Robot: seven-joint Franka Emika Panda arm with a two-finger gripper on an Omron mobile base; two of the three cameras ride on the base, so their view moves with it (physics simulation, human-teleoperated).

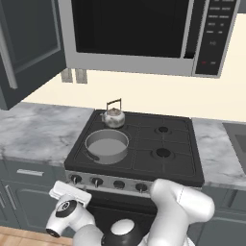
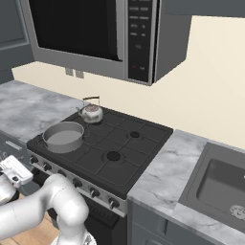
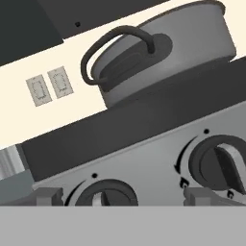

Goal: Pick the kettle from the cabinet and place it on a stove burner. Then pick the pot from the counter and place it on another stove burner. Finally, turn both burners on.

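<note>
End effector (image 3: 122,196): fingers spread wide, nothing between them, touching nothing. It sits low at the stove front, facing the knob panel; one dark round knob (image 3: 106,194) lies between the fingertips, a second knob (image 3: 218,163) up to the right.

Pot (image 1: 106,144): wide, shallow, matte grey metal, no lid, looped dark side handle toward the hand camera. Rests on the front-left burner grate.

Kettle (image 1: 114,116): small, squat, shiny silver, rounded body, thin dark arched wire handle upright. Stands on the back-left burner, just behind the pot.

Cooktop (image 1: 158,166): black, flat, four burners under black grates; right-hand burners (image 1: 163,153) bare, round black caps. Pale grey knob panel along the front.

Counter (image 1: 38,129): white-grey veined marble either side of the stove. Cabinet (image 1: 29,43) dark grey, upper left, pale bar handle.
</note>
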